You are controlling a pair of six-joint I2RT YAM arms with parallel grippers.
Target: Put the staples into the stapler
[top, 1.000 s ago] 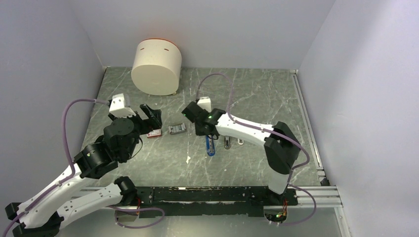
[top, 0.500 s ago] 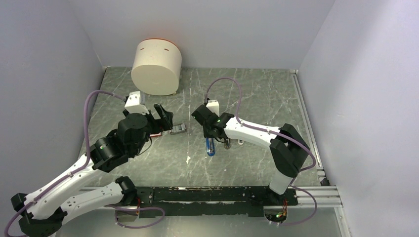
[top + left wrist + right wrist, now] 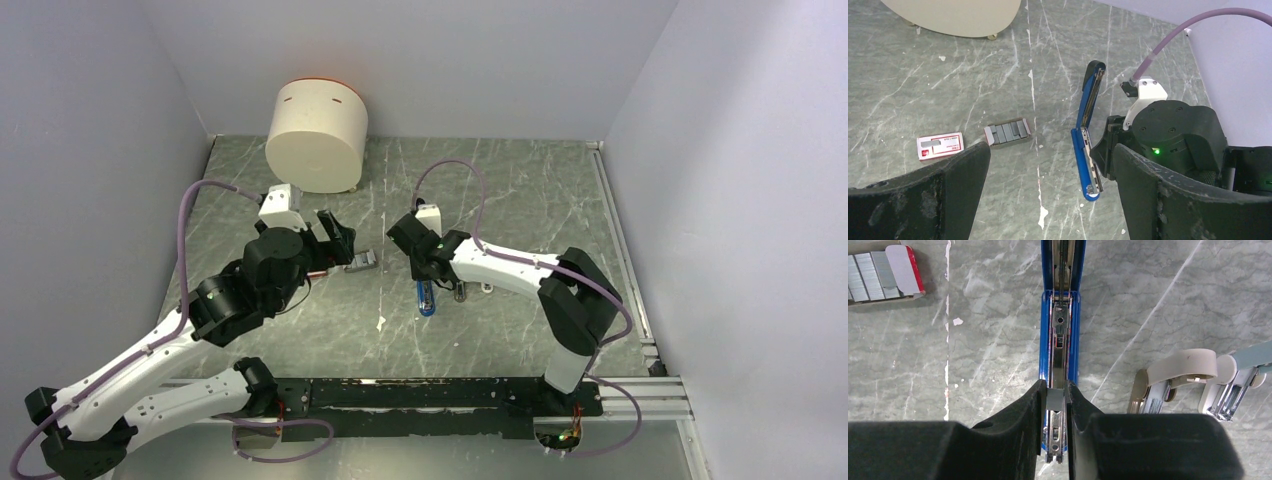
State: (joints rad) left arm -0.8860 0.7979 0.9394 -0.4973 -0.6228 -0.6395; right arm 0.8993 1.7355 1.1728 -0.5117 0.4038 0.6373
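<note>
The right gripper is pinching a short grey staple block between nearly closed fingers, directly over the silver channel of the opened stapler, which is lying beneath and ahead of the fingertips. The left gripper is standing fully open, holding nothing. The staple tray and red box are lying ahead of it, toward its left finger.

A grey-green marbled tabletop sits enclosed by plain pale lavender walls.

Left pincer has swung right, off the red box toward the staples
</note>
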